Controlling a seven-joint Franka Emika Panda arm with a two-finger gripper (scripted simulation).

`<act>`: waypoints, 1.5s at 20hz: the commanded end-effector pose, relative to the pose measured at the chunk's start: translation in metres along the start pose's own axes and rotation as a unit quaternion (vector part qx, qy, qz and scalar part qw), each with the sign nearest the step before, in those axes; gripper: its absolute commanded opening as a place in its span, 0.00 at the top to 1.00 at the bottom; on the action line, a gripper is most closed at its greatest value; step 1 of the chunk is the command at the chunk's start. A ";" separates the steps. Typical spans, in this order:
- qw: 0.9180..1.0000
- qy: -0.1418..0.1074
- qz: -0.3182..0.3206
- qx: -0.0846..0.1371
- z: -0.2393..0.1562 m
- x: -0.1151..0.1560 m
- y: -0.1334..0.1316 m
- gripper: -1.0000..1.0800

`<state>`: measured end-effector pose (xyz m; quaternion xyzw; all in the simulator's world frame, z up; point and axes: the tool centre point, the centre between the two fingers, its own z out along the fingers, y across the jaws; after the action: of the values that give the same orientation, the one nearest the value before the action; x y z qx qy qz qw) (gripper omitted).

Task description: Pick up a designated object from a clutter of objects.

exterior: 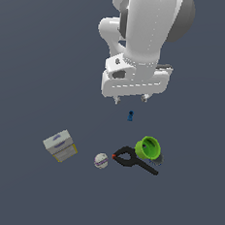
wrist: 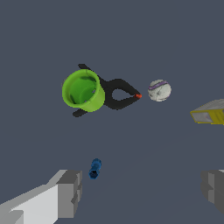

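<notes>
Peg (exterior: 130, 116): tiny blue knobbed cylinder beneath open claw (exterior: 130, 101).

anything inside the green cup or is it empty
Nothing shows inside the green cup: the wrist view looks into its mouth and sees only green wall. The deepest part is shaded, so something tiny could hide there. The black looped tool lies against its outside.

White arm (exterior: 142, 29), grey-fingered claw (exterior: 130, 100)

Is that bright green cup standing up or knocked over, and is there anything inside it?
The green cup is standing up: its side wall shows below the round mouth. It looks empty; only green interior is visible in the wrist view.
</notes>
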<state>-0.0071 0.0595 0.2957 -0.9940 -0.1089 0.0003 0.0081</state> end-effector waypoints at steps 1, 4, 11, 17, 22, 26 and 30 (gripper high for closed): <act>1.000 -0.001 -0.020 -0.001 0.015 -0.003 -0.004 0.04; 0.999 -0.001 -0.050 -0.004 0.038 -0.009 -0.011 0.04; 0.990 -0.002 -0.138 -0.008 0.099 -0.034 -0.030 0.04; 0.976 -0.003 -0.216 -0.010 0.147 -0.065 -0.047 0.04; 0.963 -0.003 -0.268 -0.009 0.176 -0.089 -0.058 0.04; 0.955 -0.003 -0.298 -0.008 0.191 -0.104 -0.065 0.04; 0.949 -0.003 -0.316 -0.008 0.200 -0.115 -0.068 0.04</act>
<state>-0.1304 0.1040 0.0999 -0.9117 -0.4108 0.0006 -0.0005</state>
